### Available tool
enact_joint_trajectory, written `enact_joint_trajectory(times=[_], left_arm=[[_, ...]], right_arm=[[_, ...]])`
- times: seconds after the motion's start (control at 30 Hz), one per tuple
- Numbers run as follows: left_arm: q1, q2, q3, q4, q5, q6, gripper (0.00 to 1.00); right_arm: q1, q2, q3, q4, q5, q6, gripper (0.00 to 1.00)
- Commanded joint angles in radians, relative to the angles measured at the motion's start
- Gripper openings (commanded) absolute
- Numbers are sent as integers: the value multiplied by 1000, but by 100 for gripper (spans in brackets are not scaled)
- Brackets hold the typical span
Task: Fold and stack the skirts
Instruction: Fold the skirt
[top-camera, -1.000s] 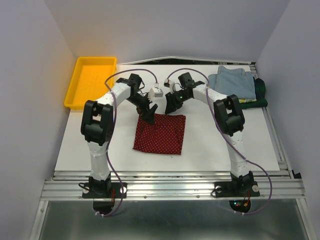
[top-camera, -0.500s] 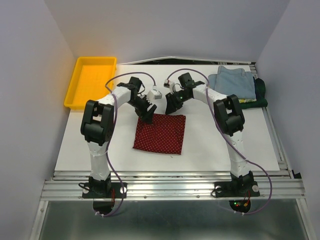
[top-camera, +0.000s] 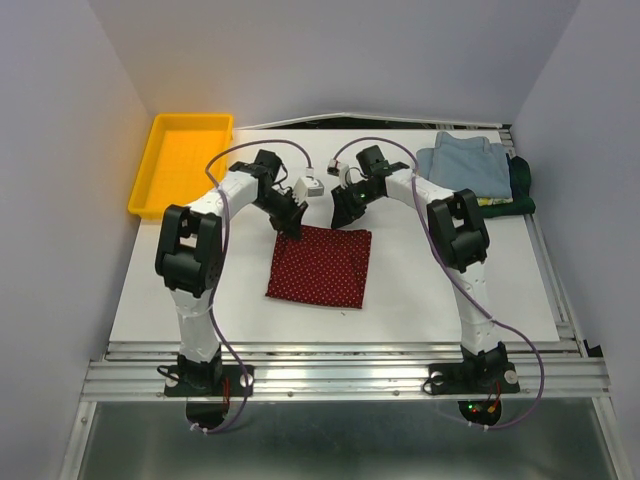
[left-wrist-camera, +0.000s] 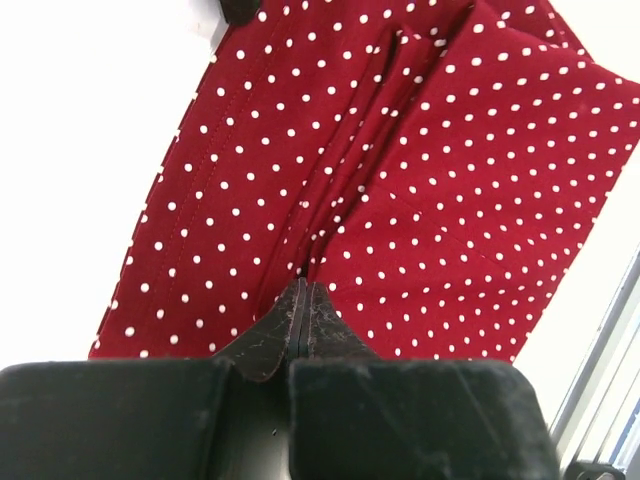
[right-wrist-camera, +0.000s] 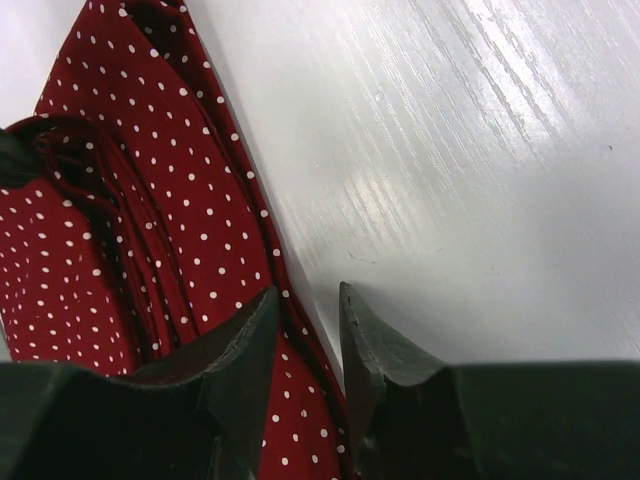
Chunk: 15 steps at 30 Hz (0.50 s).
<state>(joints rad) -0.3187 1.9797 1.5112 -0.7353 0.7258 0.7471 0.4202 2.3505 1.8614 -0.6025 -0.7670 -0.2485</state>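
- Nearest, middle of the overhead frame: the dark red cloth skirt with tiny white dots (top-camera: 320, 268) lies flat as a folded square on the white table (top-camera: 450, 285).
- At the skirt's far left corner: the left gripper (top-camera: 293, 229) has its jaws pressed together with no gap. In its wrist view, creases in the cloth run up to the fingertips (left-wrist-camera: 285, 325), so it appears to be pinching a fold there.
- Near the middle of the skirt's far edge: the right gripper (top-camera: 346, 212) has its jaws parted by a narrow gap. In its wrist view the skirt's edge lies just under that gap and is not gripped.
- Farther, upper right: a stack of folded skirts sits well apart from the red one. The light blue cloth skirt (top-camera: 465, 165) is on top. The yellow-green patterned skirt (top-camera: 490, 201) shows as a strip at the near edge, and the dark green skirt (top-camera: 522, 182) shows at the right.
- Farthest, upper left: the yellow plastic tray (top-camera: 180, 165), not part of the stacking.
- Step in hand, as judged: folding looks complete and the pick-up for stacking is beginning.
- Next move calls for the right jaws to close on the far edge. Both arms should then lift level together and carry the square to the upper right, laying it squarely on the light blue skirt without the folds opening.
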Motion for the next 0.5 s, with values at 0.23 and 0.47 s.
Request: enact_joint_trajectory(times=[0.23,0.47], left_arm=[[1,-96,-48,-32,-17,-11,50],[1,-94,-130,30,-58,-77,77]], right_arm=[[6,18,-21,-17,2,-26,35],[6,16,-19,-16,-8,-21,35]])
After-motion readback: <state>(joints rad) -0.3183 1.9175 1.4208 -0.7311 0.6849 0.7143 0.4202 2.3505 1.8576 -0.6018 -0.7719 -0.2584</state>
